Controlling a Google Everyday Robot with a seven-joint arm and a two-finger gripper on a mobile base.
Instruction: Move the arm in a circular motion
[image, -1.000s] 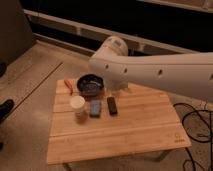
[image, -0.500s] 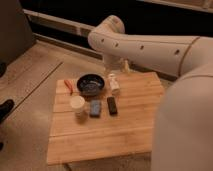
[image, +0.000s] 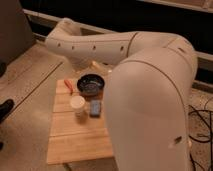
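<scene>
**Change since half a second ago:** the arm (image: 145, 100) now fills far more of the view. Its near segment covers the right half of the table (image: 75, 145), and the dark flat item beside the blue block is no longer seen.

**Arm, placing:** above and in front of the table, right of centre.

**Arm, axis:** the upper segment lies roughly level, running right to left and ending in a rounded joint at upper left. The near segment drops steeply to the bottom edge (cut off there).

**Gripper:** hidden behind the arm's bulk, so I cannot tell whether it is apart or together.

**On the table, left part:** dark bowl (image: 90, 84), white cup (image: 77, 103), blue block (image: 95, 107) just beside the cup, red strip (image: 68, 86) left of the bowl.

**Unclear:** a pale shape under the upper segment.
</scene>
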